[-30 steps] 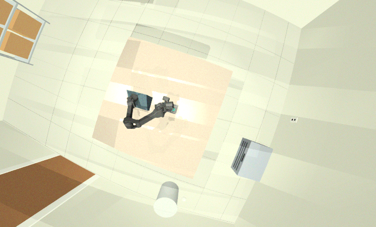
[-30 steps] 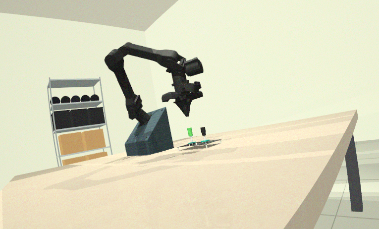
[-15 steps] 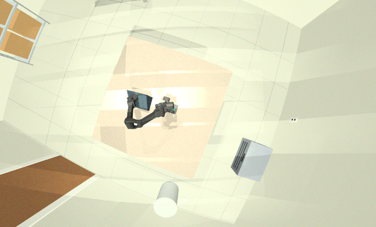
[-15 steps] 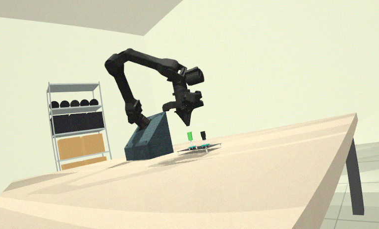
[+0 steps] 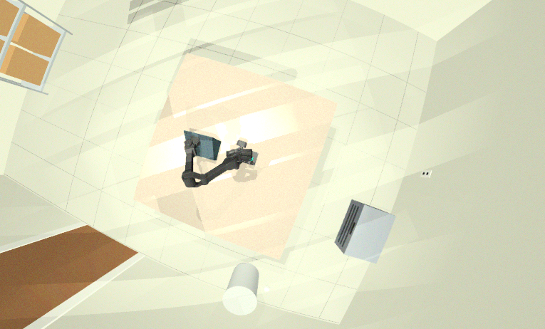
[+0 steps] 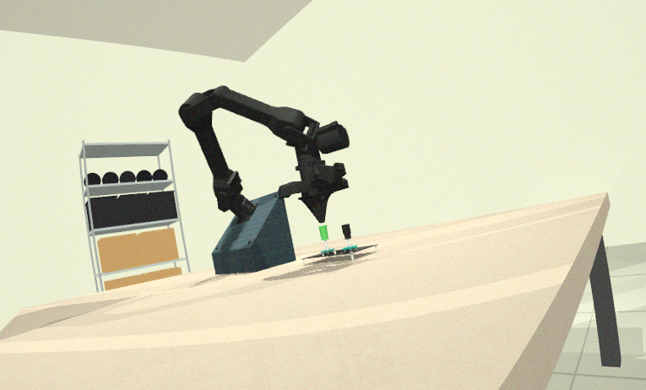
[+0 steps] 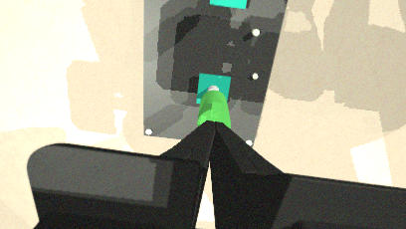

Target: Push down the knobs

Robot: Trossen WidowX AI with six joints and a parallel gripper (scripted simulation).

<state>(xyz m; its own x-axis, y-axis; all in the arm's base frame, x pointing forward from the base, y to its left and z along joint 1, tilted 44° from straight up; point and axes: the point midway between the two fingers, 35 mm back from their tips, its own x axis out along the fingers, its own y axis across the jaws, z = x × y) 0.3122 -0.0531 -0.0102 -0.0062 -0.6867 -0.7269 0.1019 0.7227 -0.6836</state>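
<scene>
The grey circuit board stands on short legs on the table. The green knob sits high on its shaft, with bare shaft showing above its teal potentiometer. The black knob is also raised on its shaft above the other teal potentiometer; this knob is out of the wrist view. My gripper is shut and empty, its fingertips pointing down just above the top of the green knob. Whether they touch it cannot be told.
The dark blue arm base stands on the table beside the board. Off the table, a shelf rack, a grey cabinet and a white cylinder stand in the room.
</scene>
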